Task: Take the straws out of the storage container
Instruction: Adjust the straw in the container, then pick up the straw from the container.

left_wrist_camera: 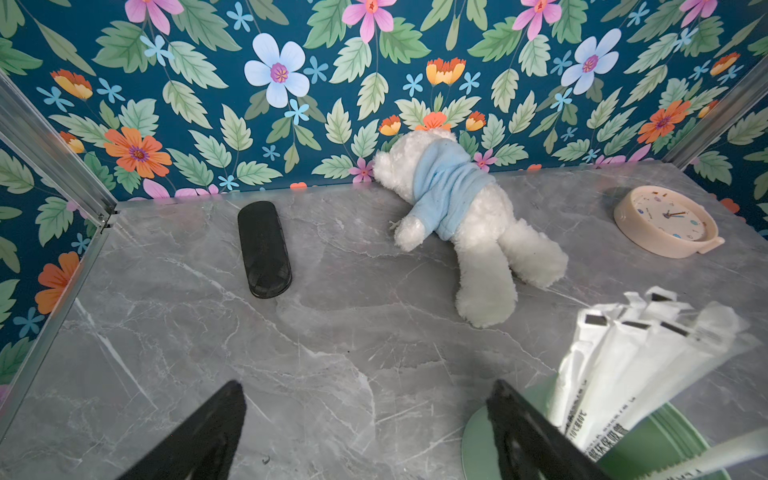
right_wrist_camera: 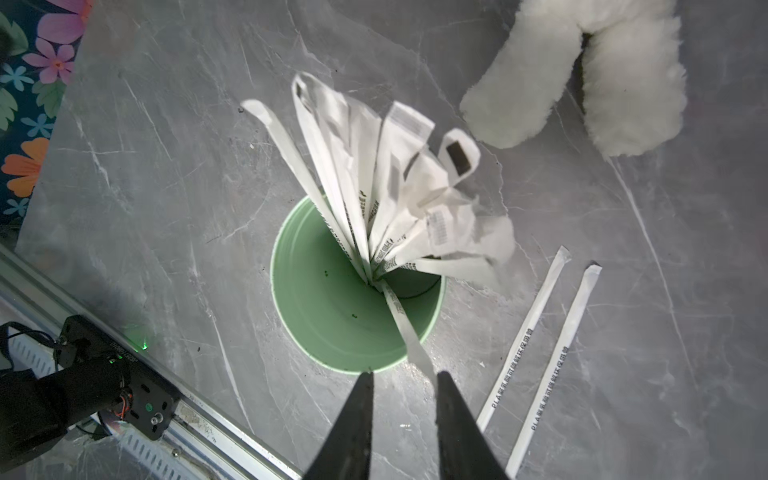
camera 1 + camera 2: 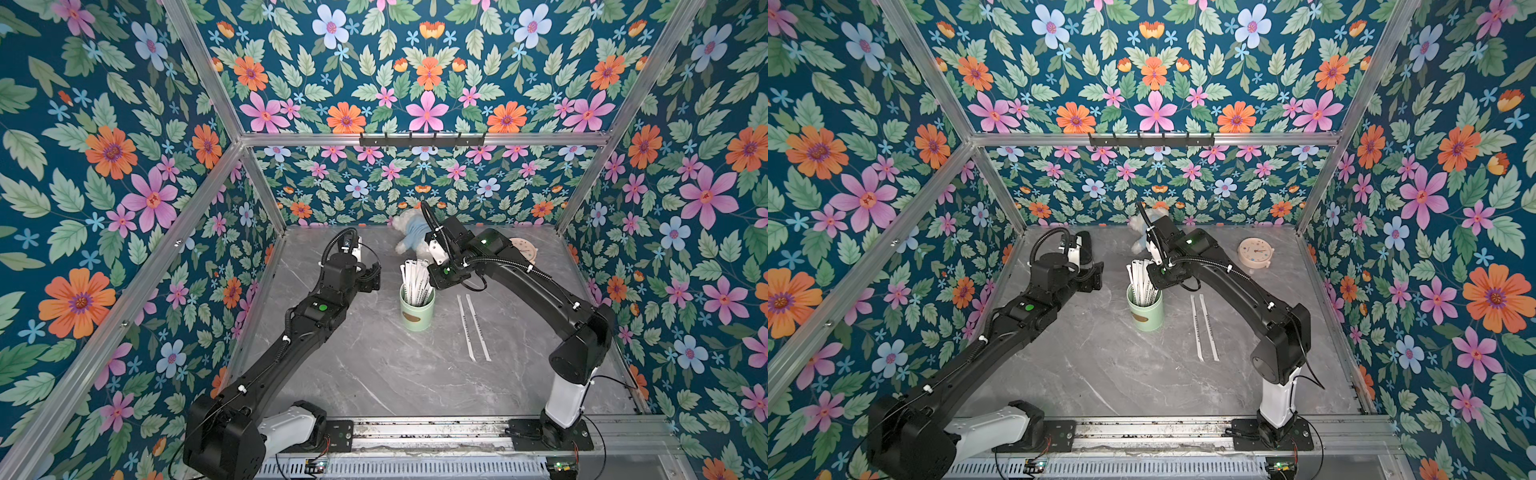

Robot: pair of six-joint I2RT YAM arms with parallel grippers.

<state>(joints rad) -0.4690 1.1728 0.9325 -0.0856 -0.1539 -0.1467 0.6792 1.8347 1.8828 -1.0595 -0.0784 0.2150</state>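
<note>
My right arm point(image 3: 519, 270) hides part of the round pinkish clock point(image 3: 525, 246) and the white plush bear point(image 3: 411, 232) in a top view. The mint-green cylindrical cup point(image 1: 673, 440) runs off the left wrist picture's edge.

Bright, even light, with soft shadows on the table point(image 3: 374, 374). In the right wrist view the straws point(image 2: 353, 166) glare white, their nearest tips blurred.
</note>
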